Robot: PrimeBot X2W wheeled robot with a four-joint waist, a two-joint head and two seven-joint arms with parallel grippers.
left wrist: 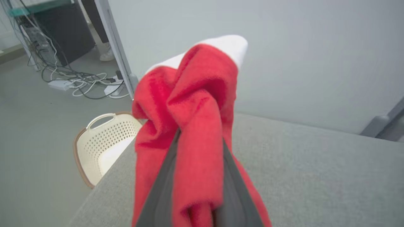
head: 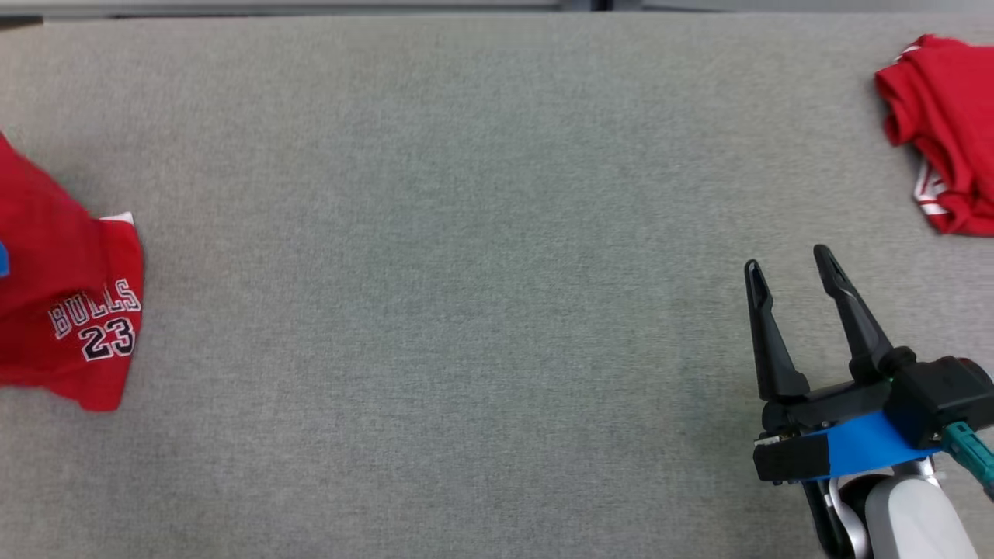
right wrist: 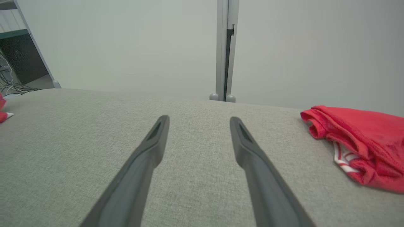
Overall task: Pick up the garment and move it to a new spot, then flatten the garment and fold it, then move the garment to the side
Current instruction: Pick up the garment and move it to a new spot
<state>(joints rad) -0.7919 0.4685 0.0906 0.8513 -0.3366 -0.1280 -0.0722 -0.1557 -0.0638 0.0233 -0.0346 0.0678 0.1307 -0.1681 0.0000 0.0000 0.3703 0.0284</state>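
In the head view, the red jersey [head: 70, 310] with white letters and a number sits at 9 o'clock, at the edge of the gray table [head: 466, 233], bunched and partly raised. The right gripper [head: 788, 262] waits at 4 o'clock with its jaws spread wide and holding nothing. An other red garment [head: 947, 124] lies folded at 2 o'clock, well apart from both. In the left wrist view, the left gripper [left wrist: 200, 138] has its jaws pressed together on a thick fold of the jersey, which rises between them toward 12 o'clock; a basket [left wrist: 104, 138] stands on the floor at 8 o'clock. In the right wrist view, bare table shows between the open fingers, and the other garment is at 3 o'clock. I judge that only the pick-up is under way; moving, flattening, folding and putting aside are all left.
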